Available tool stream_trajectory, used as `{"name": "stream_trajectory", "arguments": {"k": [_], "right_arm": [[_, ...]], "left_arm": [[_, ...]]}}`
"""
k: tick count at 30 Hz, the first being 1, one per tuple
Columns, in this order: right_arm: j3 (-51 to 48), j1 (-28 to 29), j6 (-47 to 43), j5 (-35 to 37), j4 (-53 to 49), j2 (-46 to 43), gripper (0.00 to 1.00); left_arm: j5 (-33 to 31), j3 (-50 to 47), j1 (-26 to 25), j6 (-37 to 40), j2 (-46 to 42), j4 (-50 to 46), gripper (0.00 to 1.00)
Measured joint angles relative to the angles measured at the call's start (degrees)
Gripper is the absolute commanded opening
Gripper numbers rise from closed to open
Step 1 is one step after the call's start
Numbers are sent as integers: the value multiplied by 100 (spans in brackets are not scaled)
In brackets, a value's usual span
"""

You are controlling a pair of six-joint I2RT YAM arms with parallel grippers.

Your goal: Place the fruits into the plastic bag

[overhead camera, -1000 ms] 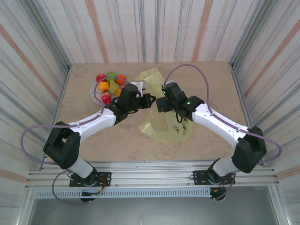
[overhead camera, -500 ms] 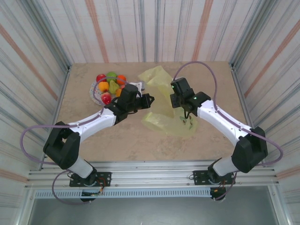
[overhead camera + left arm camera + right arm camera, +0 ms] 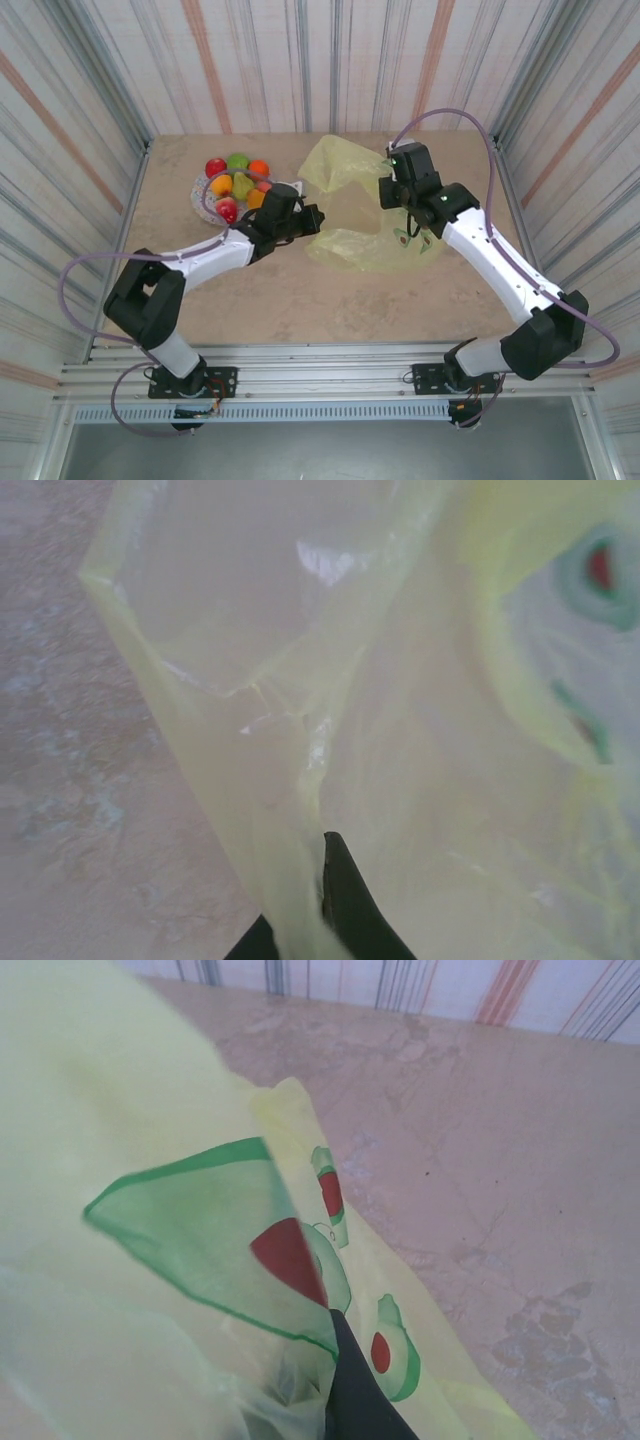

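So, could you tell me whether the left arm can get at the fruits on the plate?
Probably not: the left gripper has its jaws shut on the plastic bag, though the fruits lie close beside it on the plate.

Top view steeply downward, wrist views close-up — sharing plastic bag (image 3: 350, 250)

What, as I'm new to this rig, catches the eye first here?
The yellow avocado-print plastic bag in the middle, stretched between the left gripper and right gripper, both shut on its film. Next, the bright fruits heaped at the far left.
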Motion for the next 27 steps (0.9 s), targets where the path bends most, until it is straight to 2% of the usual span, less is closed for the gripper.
{"name": "stream_trajectory", "arguments": {"k": [2, 5, 9, 11, 17, 22, 27], "right_arm": [[37, -76, 2, -81, -2, 0, 0], [61, -155, 7, -216, 9, 28, 0], [61, -177, 7, -387, 22, 227, 0], [61, -184, 9, -446, 22, 363, 0], [59, -313, 151, -634, 24, 684, 0], [59, -437, 363, -802, 144, 935, 0], [59, -448, 577, -994, 278, 1268, 0]], "left_arm": [[-48, -55, 22, -4, 146, 0, 2], [-74, -127, 26, -2, 280, -7, 15], [-76, -153, 26, 92, 275, 39, 47], [-35, -181, 28, 190, 216, 37, 60], [221, -343, 170, 525, -461, -254, 90], [654, -553, 636, 651, -1366, -654, 94], [1137, -553, 1399, 750, -1989, -1329, 94]]}}
